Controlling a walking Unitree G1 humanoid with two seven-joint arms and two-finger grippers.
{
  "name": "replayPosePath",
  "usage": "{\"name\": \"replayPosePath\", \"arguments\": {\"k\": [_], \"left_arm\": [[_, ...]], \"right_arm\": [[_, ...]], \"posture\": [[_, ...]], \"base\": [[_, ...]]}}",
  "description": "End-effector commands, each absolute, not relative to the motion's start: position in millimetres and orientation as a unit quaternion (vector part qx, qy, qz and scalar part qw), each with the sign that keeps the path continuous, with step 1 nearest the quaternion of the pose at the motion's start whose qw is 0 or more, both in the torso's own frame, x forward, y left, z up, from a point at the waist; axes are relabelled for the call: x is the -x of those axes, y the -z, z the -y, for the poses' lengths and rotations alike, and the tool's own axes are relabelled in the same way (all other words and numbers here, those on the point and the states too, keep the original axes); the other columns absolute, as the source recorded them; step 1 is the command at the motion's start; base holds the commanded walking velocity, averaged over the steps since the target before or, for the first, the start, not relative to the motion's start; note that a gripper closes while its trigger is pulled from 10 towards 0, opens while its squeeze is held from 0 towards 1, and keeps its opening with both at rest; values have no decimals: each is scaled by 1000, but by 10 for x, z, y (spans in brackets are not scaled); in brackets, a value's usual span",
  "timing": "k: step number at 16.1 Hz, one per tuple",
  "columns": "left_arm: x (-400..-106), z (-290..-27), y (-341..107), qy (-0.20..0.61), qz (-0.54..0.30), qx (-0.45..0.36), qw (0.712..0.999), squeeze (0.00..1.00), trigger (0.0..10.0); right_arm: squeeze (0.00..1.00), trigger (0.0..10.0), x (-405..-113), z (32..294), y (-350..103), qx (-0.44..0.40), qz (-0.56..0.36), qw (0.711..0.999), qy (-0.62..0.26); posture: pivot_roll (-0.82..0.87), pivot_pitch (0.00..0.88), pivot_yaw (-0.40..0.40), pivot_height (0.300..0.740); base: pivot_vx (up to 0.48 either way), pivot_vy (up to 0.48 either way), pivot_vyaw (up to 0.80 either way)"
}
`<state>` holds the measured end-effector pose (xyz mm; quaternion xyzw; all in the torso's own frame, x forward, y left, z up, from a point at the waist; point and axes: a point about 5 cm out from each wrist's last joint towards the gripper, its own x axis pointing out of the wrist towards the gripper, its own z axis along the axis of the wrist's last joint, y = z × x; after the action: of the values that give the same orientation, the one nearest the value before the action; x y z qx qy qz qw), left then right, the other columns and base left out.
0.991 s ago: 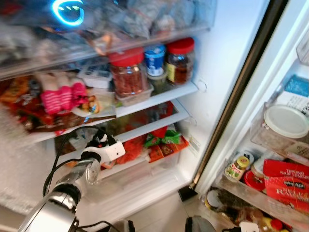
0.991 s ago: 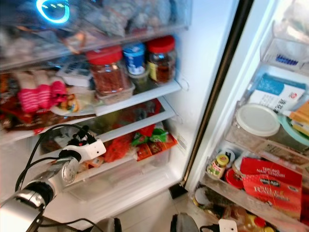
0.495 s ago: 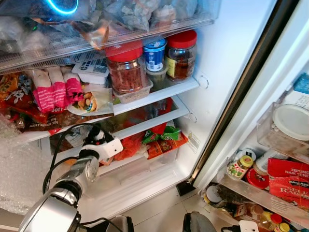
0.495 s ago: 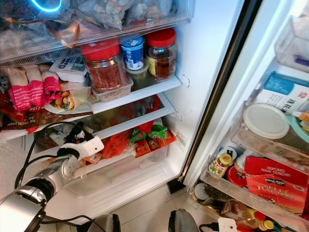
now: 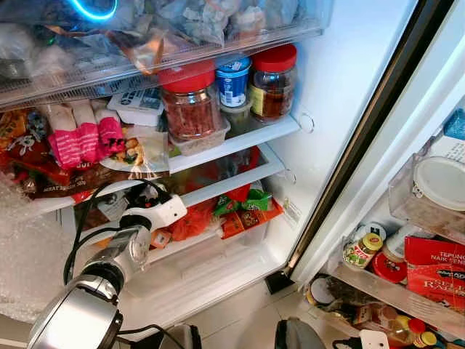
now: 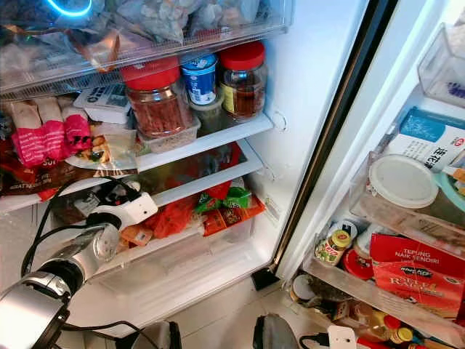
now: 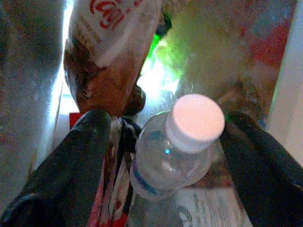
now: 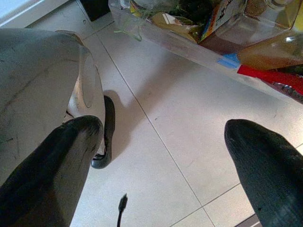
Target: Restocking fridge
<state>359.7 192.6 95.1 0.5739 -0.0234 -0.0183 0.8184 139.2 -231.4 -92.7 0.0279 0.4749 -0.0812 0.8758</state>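
A clear water bottle (image 7: 165, 161) with a pale cap lies on its side on the fridge's lower glass shelf (image 5: 225, 185), among packets. My left gripper (image 7: 165, 120) has reached into that shelf and is open, one black finger (image 7: 90, 156) on each side of the bottle with small gaps. In the eye views my left wrist (image 5: 163, 212) is at the shelf's front edge, and the fingers are hidden behind it. My right gripper (image 8: 161, 127) hangs low over the tiled floor (image 8: 189, 123), open and holding nothing.
On the shelf above stand two red-lidded jars (image 5: 190, 105), a blue tub (image 5: 233, 81) and pink packets (image 5: 80, 138). Below it, a drawer holds orange and green packets (image 5: 243, 211). The open door's bins (image 5: 407, 283) on the right hold jars, a white-lidded tub and red packets.
My left wrist has moved slightly up and further into the lower shelf. The head camera shifted a second ago and has since steadied.
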Motion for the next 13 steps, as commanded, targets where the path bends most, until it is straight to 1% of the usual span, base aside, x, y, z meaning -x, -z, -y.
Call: {"name": "replayPosePath", "arguments": {"k": [1, 3, 4, 5, 6, 8, 9, 10, 11, 13], "left_arm": [[-3616, -1957, -993, 20, 23, -567, 823, 1000, 10000], [-3603, -1949, -960, 30, 14, -559, 829, 1000, 10000], [-3586, -1954, -928, 37, -2, -525, 851, 0, 10000], [-3569, -1964, -906, 41, -13, -489, 871, 0, 10000], [-3563, -1973, -900, 42, -17, -477, 878, 0, 10000], [-3539, -1948, -870, 62, -26, -421, 905, 0, 10000], [-3500, -1899, -830, 96, -33, -351, 931, 0, 10000], [-3467, -1876, -794, 116, -40, -304, 945, 0, 10000], [-3454, -1874, -783, 120, -41, -287, 950, 0, 10000], [-3382, -1924, -744, 112, -36, -206, 971, 0, 10000]], "right_arm": [[0, 10000, -1358, 2320, 939, -29, -480, 873, 84], [0, 10000, -1366, 2316, 937, -30, -479, 873, 82], [0, 10000, -1372, 2315, 935, -30, -479, 873, 82], [0, 10000, -1376, 2314, 934, -31, -479, 874, 82], [0, 10000, -1379, 2313, 933, -31, -478, 874, 82], [0, 10000, -1381, 2314, 933, -31, -479, 874, 81], [0, 10000, -1383, 2315, 932, -30, -479, 873, 80], [0, 10000, -1385, 2317, 931, -29, -479, 873, 81], [0, 10000, -1385, 2317, 931, -29, -479, 873, 81], [0, 10000, -1378, 2316, 933, -28, -478, 874, 81]], "posture": [[-19, 118, -19, 643], [-18, 112, -16, 643], [-14, 111, -14, 643], [-13, 111, -14, 643], [-13, 111, -14, 643], [-5, 104, -14, 643], [-3, 100, -12, 643], [0, 100, -11, 643], [0, 97, -10, 643], [3, 88, -6, 643]], "base": [[0, 0, 0], [0, 0, 0], [0, 0, 0], [0, 0, 0], [0, 0, 0], [0, 0, 0], [0, 0, 0], [0, 0, 0], [0, 0, 0], [0, 0, 0]]}}
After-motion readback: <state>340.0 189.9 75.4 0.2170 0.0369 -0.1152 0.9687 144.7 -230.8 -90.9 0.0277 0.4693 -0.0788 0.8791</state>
